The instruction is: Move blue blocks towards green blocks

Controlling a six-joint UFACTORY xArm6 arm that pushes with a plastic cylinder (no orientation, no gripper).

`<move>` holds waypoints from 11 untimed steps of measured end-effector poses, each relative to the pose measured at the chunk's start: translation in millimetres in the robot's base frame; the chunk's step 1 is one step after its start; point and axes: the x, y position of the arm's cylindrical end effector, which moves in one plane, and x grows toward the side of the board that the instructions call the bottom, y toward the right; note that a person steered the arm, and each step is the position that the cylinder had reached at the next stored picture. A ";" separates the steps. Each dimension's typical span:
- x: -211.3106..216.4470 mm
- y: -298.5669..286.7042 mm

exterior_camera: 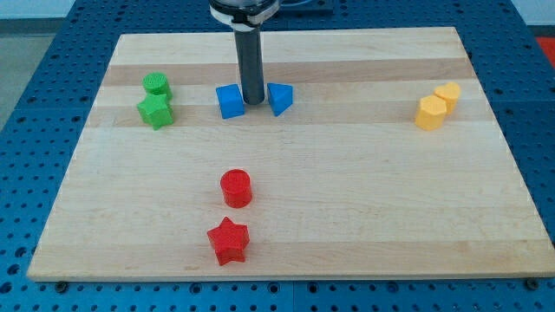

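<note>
Nearest the view's bottom edge, the pale wooden board point(364, 225) shows its front rim, with lengthwise grain bands of lighter and darker tone running left to right; around it on every side lies a blue perforated table point(26, 104) dotted with small holes. Low and left of centre sits the red star point(228, 241), and just above it, apart by a thin gap, the red cylinder point(236, 188). Higher up, in the upper left of the frame, the green star point(155, 111) touches or nearly touches the green cylinder point(157, 85) behind it (the gap is too fine to judge). At about the same height near upper centre, the blue cube point(230, 101) stands just left of the rod point(250, 65), and the blue wedge point(279, 99) just right of it; my tip point(253, 103) comes down between the two, close to both, though whether it touches either cannot be told. There are no jaws here, only a bare rod holding nothing. Both blue blocks lie to the right of the green pair, the cube nearer. In the upper right, two yellow blocks sit touching, the front yellow block point(430, 113) and the rear yellow block point(447, 94). At the very top, the rod's mount point(244, 10) is cut by the frame.
</note>
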 end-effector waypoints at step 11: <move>50.0 -28.9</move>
